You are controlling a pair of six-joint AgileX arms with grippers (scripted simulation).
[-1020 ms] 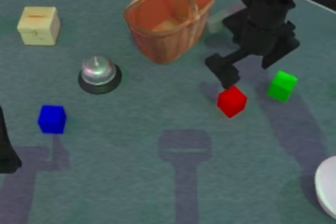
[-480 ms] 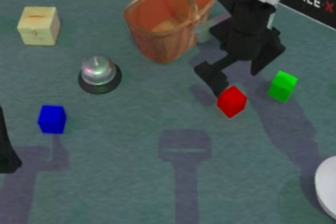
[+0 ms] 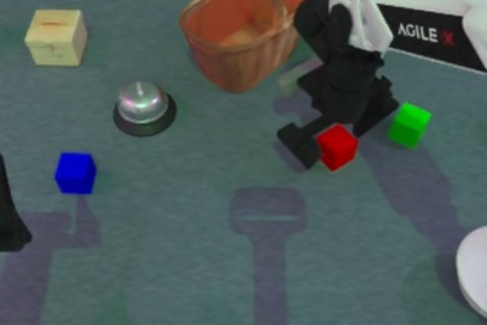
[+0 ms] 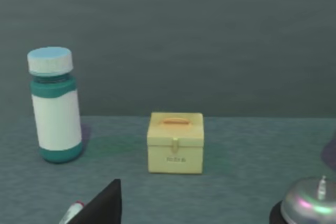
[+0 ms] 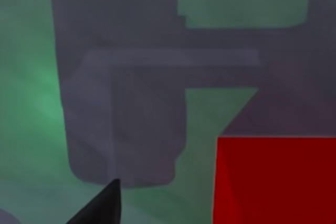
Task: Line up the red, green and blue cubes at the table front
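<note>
Now right pincer (spread wide) straddles the red cube from above.

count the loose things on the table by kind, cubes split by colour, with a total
small red cube: 1
small green cube: 1
small blue cube: 1
cream box with a slot: 1
silver bell on a black base: 1
orange wicker basket: 1
teal bottle with a white label: 1
white round object at the top view's right edge: 1
red-and-white tube: 1
Total: 9
</note>
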